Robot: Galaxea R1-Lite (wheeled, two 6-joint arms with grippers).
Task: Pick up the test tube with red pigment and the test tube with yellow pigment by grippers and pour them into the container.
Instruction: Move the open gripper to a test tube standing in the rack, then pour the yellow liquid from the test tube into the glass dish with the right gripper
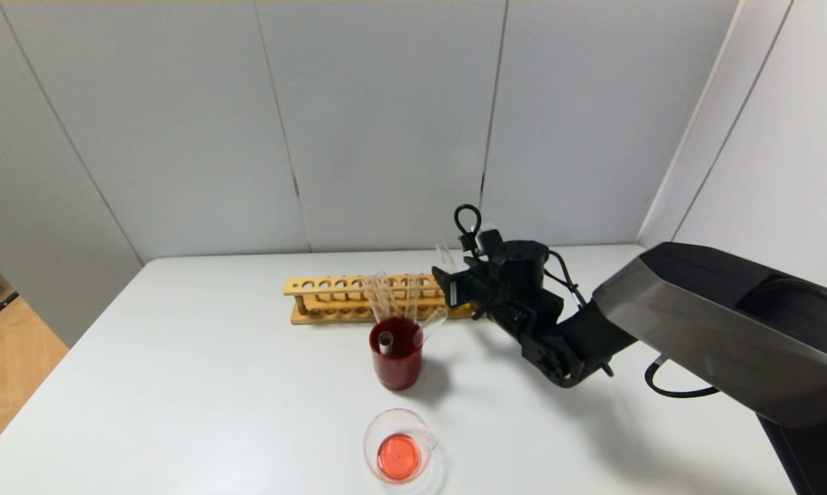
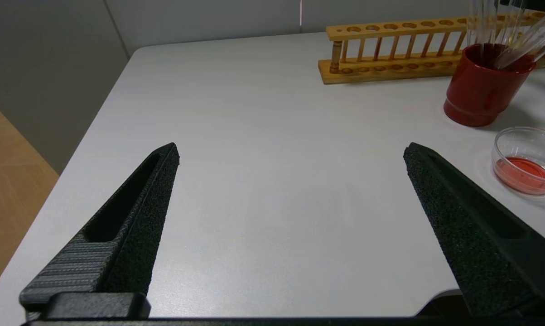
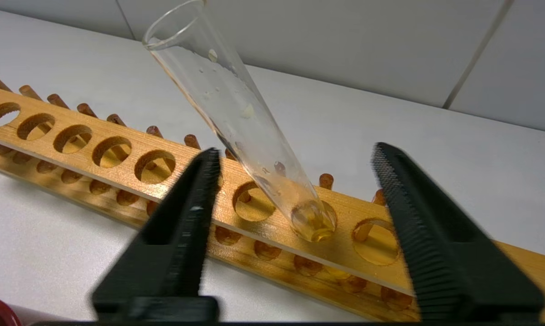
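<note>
Reaching arm: the right arm extends from the right side of the table toward the wooden rack (image 1: pixel 331 297), wrist bent so that the right gripper (image 1: pixel 447 287) sits at the rack's right end.
Right gripper state: fingers (image 3: pixel 186 217) spread wide, one on each side of the yellow tube (image 3: pixel 236 117), not touching it.
Yellow tube position: the yellow tube stands in a hole near the right end of the rack's top bar, its rounded tip with pale yellow liquid down in the hole.
Yellow tube axis: long axis tilted, open mouth up and leaning away from upright; the tip points down into the rack.
Left gripper: the left gripper (image 2: pixel 290 154) hovers over bare table (image 2: pixel 263 136) near the front left edge, fingers wide apart, holding nothing.
Red cup: the dark red cup (image 1: pixel 397 361) stands just in front of the rack, with several clear tubes leaning in it, mouths up.
Beaker: the glass beaker (image 1: pixel 399 450) sits near the front edge, in front of the cup and apart from it, with red-orange liquid covering its bottom.
Red tube: cannot tell which of the tubes in the cup it is.
</note>
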